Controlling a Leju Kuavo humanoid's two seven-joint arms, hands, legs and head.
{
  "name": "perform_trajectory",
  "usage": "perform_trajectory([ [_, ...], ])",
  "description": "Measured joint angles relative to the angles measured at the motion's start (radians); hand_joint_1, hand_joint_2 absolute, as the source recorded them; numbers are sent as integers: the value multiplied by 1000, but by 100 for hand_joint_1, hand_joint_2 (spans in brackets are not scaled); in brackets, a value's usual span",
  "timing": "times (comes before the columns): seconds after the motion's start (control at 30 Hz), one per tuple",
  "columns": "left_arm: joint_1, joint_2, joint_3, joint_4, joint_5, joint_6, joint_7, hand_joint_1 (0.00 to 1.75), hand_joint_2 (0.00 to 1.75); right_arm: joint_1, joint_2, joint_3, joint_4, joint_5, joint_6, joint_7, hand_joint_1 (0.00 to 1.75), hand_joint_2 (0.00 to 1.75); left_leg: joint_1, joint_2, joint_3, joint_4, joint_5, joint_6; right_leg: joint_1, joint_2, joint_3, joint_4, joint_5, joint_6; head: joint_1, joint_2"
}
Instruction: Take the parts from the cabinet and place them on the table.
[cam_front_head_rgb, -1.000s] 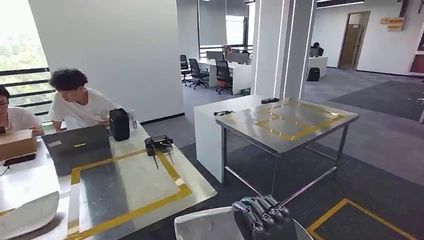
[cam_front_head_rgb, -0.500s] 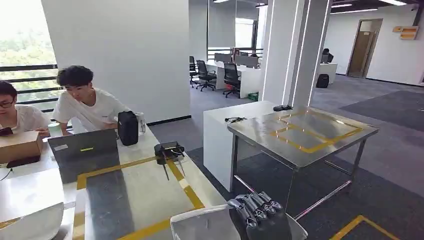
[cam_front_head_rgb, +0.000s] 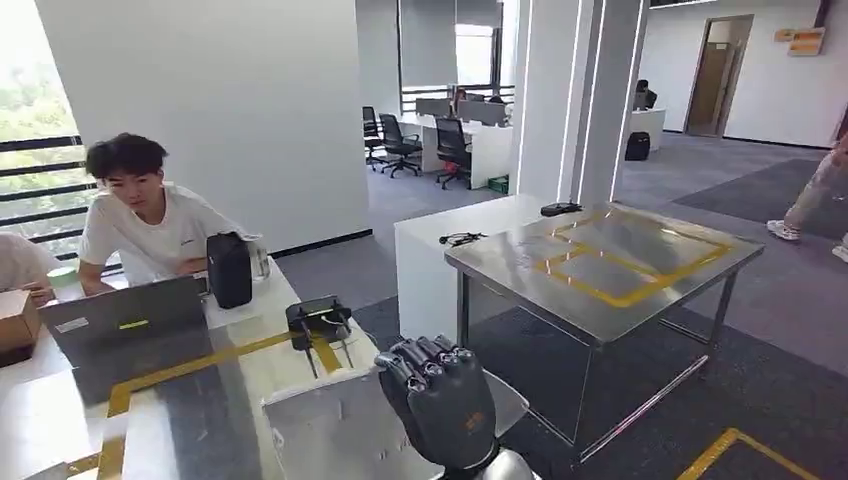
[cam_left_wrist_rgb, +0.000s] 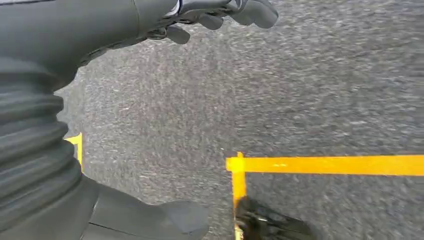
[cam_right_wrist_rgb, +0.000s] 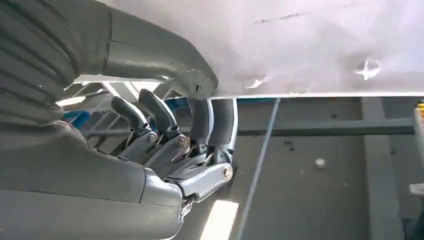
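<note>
My right hand (cam_front_head_rgb: 440, 400) is raised at the bottom middle of the head view and grips a flat pale grey plate part (cam_front_head_rgb: 330, 430) by its edge. In the right wrist view the thumb lies on the part's pale face (cam_right_wrist_rgb: 300, 45) and the fingers (cam_right_wrist_rgb: 200, 130) curl under its rim. A steel table (cam_front_head_rgb: 690, 285) marked with yellow tape squares stands ahead to the right. My left hand (cam_left_wrist_rgb: 210, 17) hangs over grey carpet, holding nothing, its fingers apart from the thumb.
At my left is a long table (cam_front_head_rgb: 270, 365) with yellow tape, a laptop (cam_front_head_rgb: 130, 325), a black case (cam_front_head_rgb: 229, 270) and a small black device (cam_front_head_rgb: 318, 320). A person (cam_front_head_rgb: 150, 215) sits behind it. Someone's legs (cam_front_head_rgb: 815, 195) pass at far right. A white cabinet (cam_front_head_rgb: 430, 270) adjoins the steel table.
The whole view has shifted as the camera moved. My right hand with the plate part has risen higher in the view. A walking person has appeared at the far right.
</note>
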Motion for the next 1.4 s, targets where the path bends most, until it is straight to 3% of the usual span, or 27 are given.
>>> perform_trajectory([
  [0.03,7,0,0,0,-2,-1,2,0,175,-23,13,13,35,-7,5,-5,157,175,-2,5,-7,-74,136,4,2,2,6,1,-15,4,-1,0],
  [0.07,7,0,0,1,-4,-1,2,0,175,-42,33,28,62,-14,9,-10,157,175,-5,9,-13,-100,170,5,7,7,18,4,-29,12,-3,0],
  [0.1,7,0,0,1,-9,-6,6,0,175,-62,47,36,85,-21,17,-11,157,175,-7,7,0,-97,169,11,9,9,26,-2,-46,19,-2,0],
  [0.17,2,-2,0,2,-13,-7,5,0,175,-114,79,50,128,-31,16,-12,157,175,-3,6,12,-101,161,23,10,11,28,26,-22,30,2,0],
  [0.23,-4,-4,-1,2,-17,-8,4,0,175,-164,109,66,180,-39,17,-24,157,175,3,1,37,-106,152,35,9,3,-33,131,18,38,4,0],
  [0.27,-5,-4,-1,2,-19,-9,4,0,175,-191,124,79,210,-42,19,-27,157,175,3,1,49,-108,140,40,8,0,-89,208,22,43,9,0],
  [0.37,-6,-4,-1,2,-21,-10,6,0,175,-238,172,113,294,-50,31,-31,157,175,3,-5,88,-109,103,42,7,-1,-213,317,-112,47,10,0],
  [0.4,-5,-4,-1,2,-21,-10,7,0,175,-254,188,124,322,-55,33,-31,157,175,3,-7,106,-109,89,42,8,-1,-231,304,-143,44,11,0],
  [0.43,-6,-4,-1,2,-22,-10,7,0,175,-269,207,133,347,-60,36,-32,157,175,2,-10,125,-109,74,40,9,-1,-235,264,-142,41,10,0],
  [0.47,-6,-4,-1,3,-23,-10,7,0,175,-284,219,138,364,-61,37,-32,157,175,1,-12,146,-109,59,38,11,-1,-228,200,-102,36,11,0],
  [0.5,-6,-4,-1,3,-24,-10,7,0,175,-297,236,149,391,-67,41,-34,157,175,0,-14,165,-110,44,36,16,-1,-216,126,-26,26,11,0],
  [0.53,-3,-9,-1,5,-24,-10,7,0,175,-313,251,159,417,-70,48,-38,157,175,2,-14,165,-115,31,35,22,-2,-209,48,101,10,11,0],
  [0.57,-8,-10,-1,6,-27,-10,6,0,175,-329,266,171,450,-71,56,-40,157,175,-4,-18,183,-103,17,28,32,6,-219,6,153,6,6,-1],
  [0.63,-8,-9,-1,6,-31,-10,5,0,175,-352,305,190,491,-71,72,-44,157,175,-2,-18,194,-117,-4,17,31,14,-199,11,147,5,8,0],
  [0.7,-10,-7,-1,6,-33,-10,2,0,175,-385,352,209,530,-69,79,-44,157,175,-5,-18,206,-87,15,1,23,15,-169,0,142,-11,9,0],
  [0.77,-15,-10,-2,8,-36,-10,-1,0,175,-410,383,226,571,-67,90,-42,157,175,-2,-9,154,16,18,-8,20,11,-136,-7,119,-27,5,0],
  [0.83,-17,-9,-3,8,-42,-10,-1,0,175,-417,410,241,610,-65,91,-39,157,175,3,-7,61,140,-47,-19,20,10,-113,-7,96,-28,2,0],
  [0.9,-13,-7,-3,8,-44,-10,-1,0,175,-417,427,251,642,-71,92,-39,157,175,6,-6,1,177,-107,-21,17,12,-87,-6,73,-25,2,0],
  [0.93,-12,-6,-3,8,-45,-10,-1,0,175,-418,436,252,656,-75,94,-39,157,175,8,-5,-3,147,-94,-24,14,14,-71,-6,62,-22,2,0],
  [0.97,-12,-6,-4,8,-46,-10,-1,0,175,-420,443,252,669,-79,97,-39,157,175,11,-3,4,90,-52,-29,11,14,-55,-6,49,-19,2,0],
  [1.03,-9,-6,-10,8,-52,-8,-1,0,175,-427,460,254,695,-88,103,-40,157,175,20,1,27,-72,115,-41,7,13,-28,-2,21,-9,0,0],
  [1.07,-6,-9,-12,10,-53,-6,-1,0,175,-428,463,256,715,-92,103,-40,157,175,22,6,11,-117,171,-38,10,15,-20,13,7,-3,-4,0],
  [1.1,-8,-7,-14,11,-55,-6,-3,0,175,-432,471,258,727,-94,103,-40,157,175,18,10,23,-104,152,-22,14,18,-28,5,0,6,0,0],
  [1.17,-7,-7,-19,11,-56,-3,-7,0,175,-428,478,260,745,-101,104,-41,157,175,22,5,18,-103,166,-14,16,17,-23,4,-10,14,3,0],
  [1.2,-7,-11,-19,12,-56,1,-9,0,175,-429,479,261,757,-105,100,-40,157,175,22,2,18,-103,168,-19,16,16,-22,0,-5,-1,3,0],
  [1.23,-9,-12,-19,13,-56,4,-14,0,175,-429,480,261,766,-108,98,-41,157,175,22,-1,18,-104,167,-19,17,15,-20,-3,-3,-5,6,0],
  [1.4,-11,-13,-21,13,-61,26,-26,0,175,-423,480,273,805,-104,93,-35,157,175,21,-8,23,-106,152,-1,17,11,-4,-21,-3,-7,11,0],
])
